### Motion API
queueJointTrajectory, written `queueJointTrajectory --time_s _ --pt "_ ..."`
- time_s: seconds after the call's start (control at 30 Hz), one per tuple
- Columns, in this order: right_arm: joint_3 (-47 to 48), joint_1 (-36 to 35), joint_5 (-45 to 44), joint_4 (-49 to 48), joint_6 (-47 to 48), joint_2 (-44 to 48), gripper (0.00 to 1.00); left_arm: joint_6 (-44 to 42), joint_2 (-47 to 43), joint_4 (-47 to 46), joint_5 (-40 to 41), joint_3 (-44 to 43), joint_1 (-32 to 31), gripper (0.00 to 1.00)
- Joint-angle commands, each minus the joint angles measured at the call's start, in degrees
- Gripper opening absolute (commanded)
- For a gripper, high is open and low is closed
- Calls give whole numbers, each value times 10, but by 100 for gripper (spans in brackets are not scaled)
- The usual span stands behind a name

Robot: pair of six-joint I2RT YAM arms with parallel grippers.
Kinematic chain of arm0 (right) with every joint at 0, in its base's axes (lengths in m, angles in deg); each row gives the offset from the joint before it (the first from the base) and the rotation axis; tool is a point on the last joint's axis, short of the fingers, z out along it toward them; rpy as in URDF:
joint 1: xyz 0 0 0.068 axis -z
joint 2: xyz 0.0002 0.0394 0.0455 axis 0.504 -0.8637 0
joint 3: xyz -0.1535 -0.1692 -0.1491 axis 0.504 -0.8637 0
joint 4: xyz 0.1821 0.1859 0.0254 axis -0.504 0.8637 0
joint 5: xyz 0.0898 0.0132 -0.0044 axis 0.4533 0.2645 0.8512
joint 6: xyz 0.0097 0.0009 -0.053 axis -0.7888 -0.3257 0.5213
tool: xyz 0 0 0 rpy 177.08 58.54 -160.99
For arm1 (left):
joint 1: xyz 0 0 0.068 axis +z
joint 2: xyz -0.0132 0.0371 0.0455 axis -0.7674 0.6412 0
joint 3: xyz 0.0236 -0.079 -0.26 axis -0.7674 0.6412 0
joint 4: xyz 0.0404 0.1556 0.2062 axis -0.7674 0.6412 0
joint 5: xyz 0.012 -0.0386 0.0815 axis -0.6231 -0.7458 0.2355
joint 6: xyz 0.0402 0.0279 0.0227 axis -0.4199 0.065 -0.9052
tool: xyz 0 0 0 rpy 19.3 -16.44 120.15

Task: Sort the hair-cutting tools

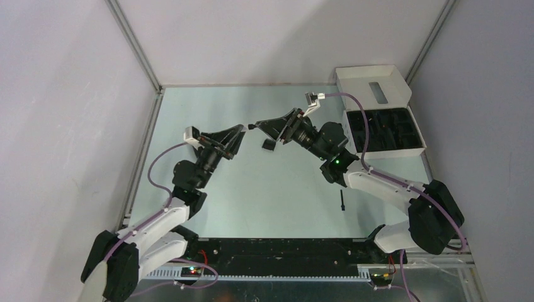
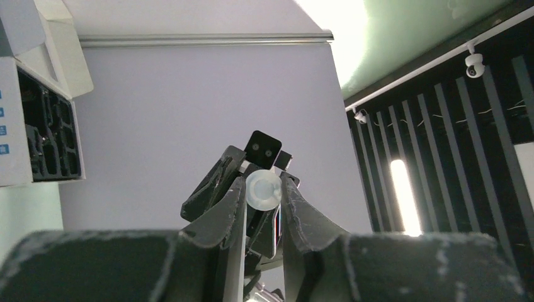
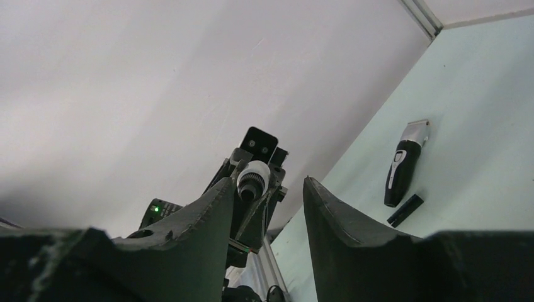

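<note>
The clipper (image 3: 403, 165) is silver and black.

black piece (image 1: 267, 145): too small to identify | white box (image 2: 7, 113): cut by left edge

Premises: a robotics laboratory test cell. Evidence: left arm (image 1: 157, 220) and right arm (image 1: 390, 185) bolted at the edge of a pale green table (image 1: 271, 189). White panels (image 1: 63, 94) on aluminium rails (image 1: 135, 44) enclose it. A white track-mounted security camera (image 2: 473, 63) sits beside black slatted walling (image 2: 441, 157).

Top view evenly lit from overhead; faint soft shadows cast on table (image 1: 264, 201). Left wrist pic blown out top right by glare, strip lamp (image 2: 403, 196) overexposed. Left hand (image 2: 263, 189) & right hand (image 3: 267, 182) rendered blurry, close up.
</note>
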Motion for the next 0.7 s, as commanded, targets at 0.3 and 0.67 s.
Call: queueJointTrajectory --time_s 0.3,0.67 --pt "21 -4 21 -67 -4 -24 37 52 42 -95 22 -7 -13 4" --pt "34 -2 25 -61 10 -30 31 56 75 -104 10 -20 -18 4"
